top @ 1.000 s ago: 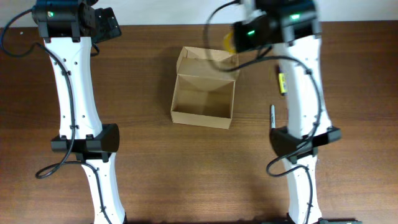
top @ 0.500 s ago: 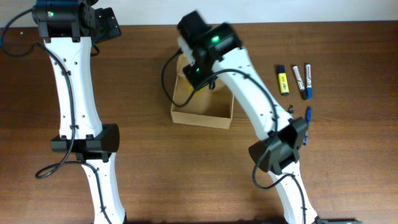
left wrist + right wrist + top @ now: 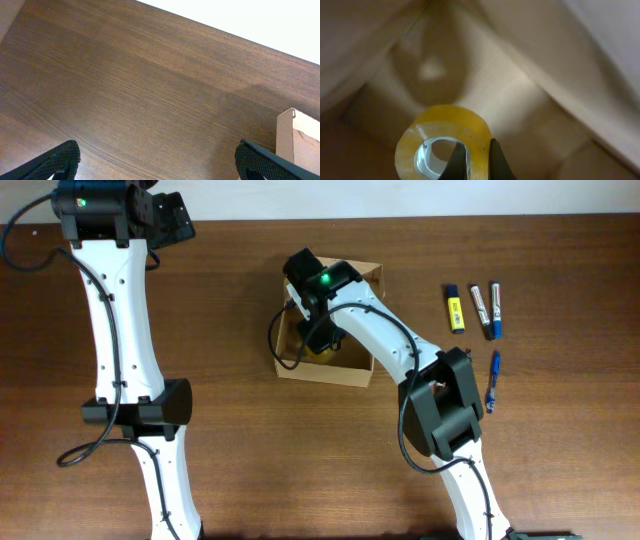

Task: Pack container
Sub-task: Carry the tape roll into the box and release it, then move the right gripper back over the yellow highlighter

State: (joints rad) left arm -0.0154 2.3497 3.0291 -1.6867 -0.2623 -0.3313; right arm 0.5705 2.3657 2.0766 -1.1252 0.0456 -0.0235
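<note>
Yellow tape roll pinched by right gripper, arm folded down into cardboard box; left gripper spread, far left

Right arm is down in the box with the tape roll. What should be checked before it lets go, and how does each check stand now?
1. Grip on the tape roll by the right gripper: ok, one finger through its hole.
2. Roll inside the container walls: ok, cardboard surrounds it in the wrist view.
3. Roll resting on the box floor: cannot tell.
4. Left gripper clear of the box: ok, open, over bare table.
5. Packing complete: not ok, the yellow highlighter, two markers and blue pen lie on the table outside.
</note>
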